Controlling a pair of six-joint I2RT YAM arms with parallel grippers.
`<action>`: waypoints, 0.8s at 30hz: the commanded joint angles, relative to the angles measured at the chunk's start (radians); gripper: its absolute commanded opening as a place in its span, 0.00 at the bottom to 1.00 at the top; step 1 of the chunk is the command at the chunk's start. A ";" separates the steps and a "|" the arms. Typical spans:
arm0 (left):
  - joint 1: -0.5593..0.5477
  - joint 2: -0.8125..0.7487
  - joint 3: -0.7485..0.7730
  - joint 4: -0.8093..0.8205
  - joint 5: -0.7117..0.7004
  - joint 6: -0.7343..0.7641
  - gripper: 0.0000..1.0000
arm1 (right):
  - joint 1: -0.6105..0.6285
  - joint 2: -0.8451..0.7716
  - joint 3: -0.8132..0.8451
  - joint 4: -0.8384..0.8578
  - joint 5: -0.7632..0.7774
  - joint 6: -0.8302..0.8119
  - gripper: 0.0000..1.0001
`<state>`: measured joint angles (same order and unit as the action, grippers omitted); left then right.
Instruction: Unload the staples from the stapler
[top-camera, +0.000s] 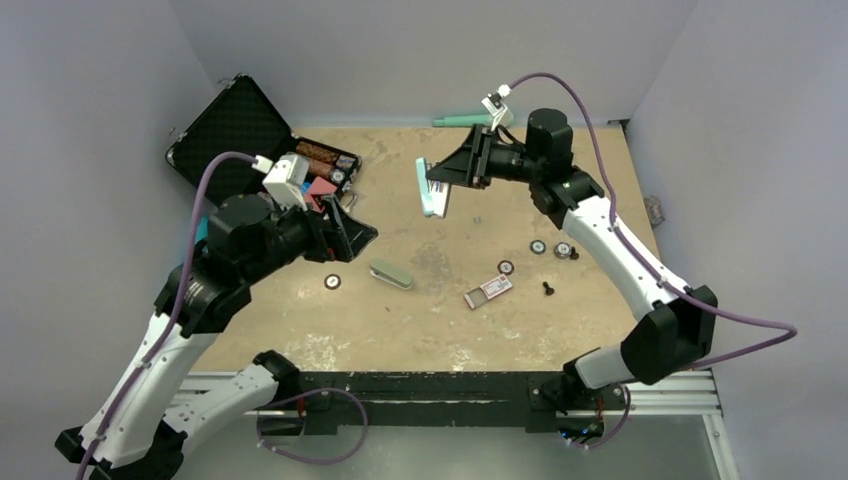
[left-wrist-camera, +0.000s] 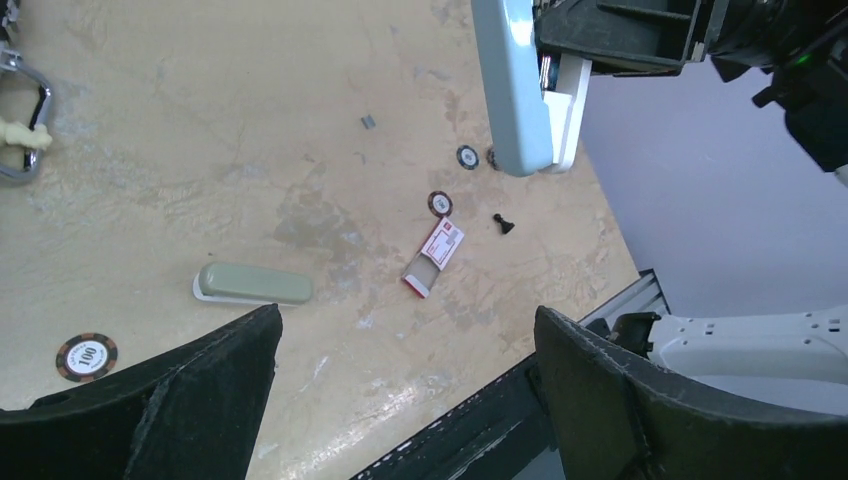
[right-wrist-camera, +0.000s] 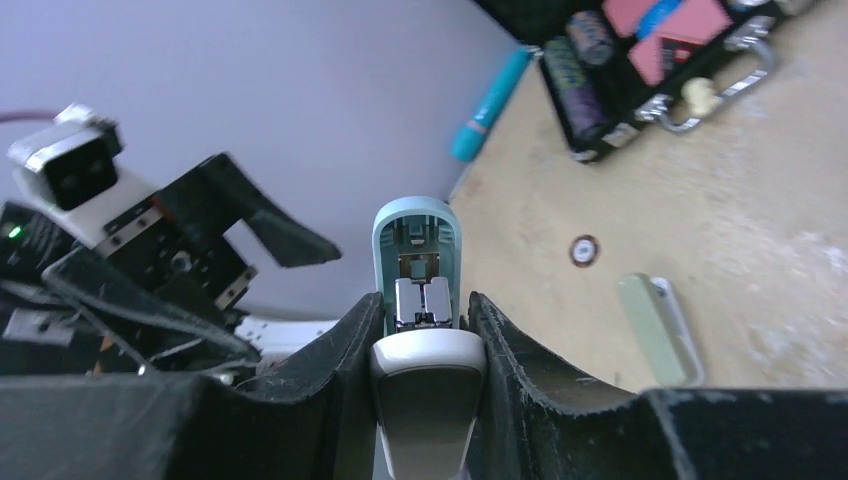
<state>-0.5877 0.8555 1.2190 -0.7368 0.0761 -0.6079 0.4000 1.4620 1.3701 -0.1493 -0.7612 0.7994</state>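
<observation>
My right fingers (top-camera: 445, 172) are clamped on the pale body of the stapler (top-camera: 432, 192), holding it in the air above the tabletop (top-camera: 440, 325). Its blue lid is hinged open and the metal staple channel is bare. My left fingers (top-camera: 352, 232) are spread wide and hold nothing, well off to the stapler's left. I reckon the danger is my left reaching in crooked: a knock could twist the stapler in my grip or scatter staples.

The stapler (left-wrist-camera: 512, 90) runs off the left wrist view's top edge
</observation>
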 joint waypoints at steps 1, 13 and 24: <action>0.019 -0.024 0.028 0.003 0.128 0.048 1.00 | 0.057 -0.066 -0.046 0.280 -0.109 0.128 0.00; 0.059 -0.022 0.160 0.093 0.501 -0.011 1.00 | 0.267 -0.057 -0.066 0.809 -0.081 0.392 0.00; 0.059 -0.015 0.182 0.086 0.583 -0.017 0.89 | 0.364 -0.007 -0.053 1.006 -0.034 0.464 0.00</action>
<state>-0.5358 0.8204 1.3994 -0.6846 0.5915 -0.6125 0.7406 1.4406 1.2598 0.7166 -0.8272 1.2186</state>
